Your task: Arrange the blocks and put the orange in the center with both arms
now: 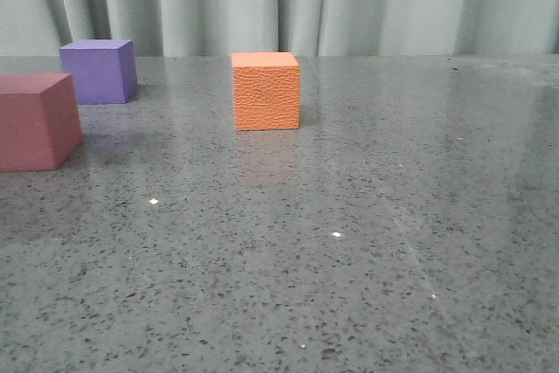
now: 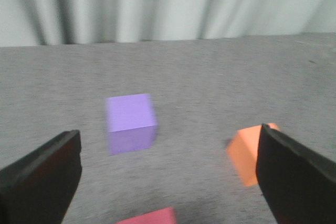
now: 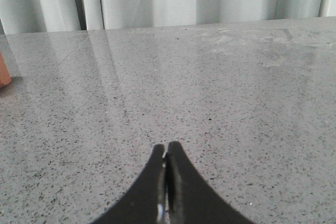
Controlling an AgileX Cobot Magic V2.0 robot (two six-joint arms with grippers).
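The orange block (image 1: pixel 266 92) stands near the middle of the grey table in the front view. At the far left stands the purple block (image 1: pixel 100 71), with the pink-red block (image 1: pixel 37 121) in front of it at the frame's left edge. Neither arm shows in the front view. My left gripper (image 2: pixel 168 174) is open wide above the table with nothing between its fingers. Beyond it lie the purple block (image 2: pixel 130 122), the orange block (image 2: pixel 247 153) partly behind one finger, and a strip of the pink-red block (image 2: pixel 149 217). My right gripper (image 3: pixel 167 153) is shut and empty over bare table.
The speckled grey table (image 1: pixel 349 242) runs back to a pale pleated curtain (image 1: pixel 279 2). A sliver of the orange block (image 3: pixel 3 74) shows at the edge of the right wrist view. The left wrist view is blurred.
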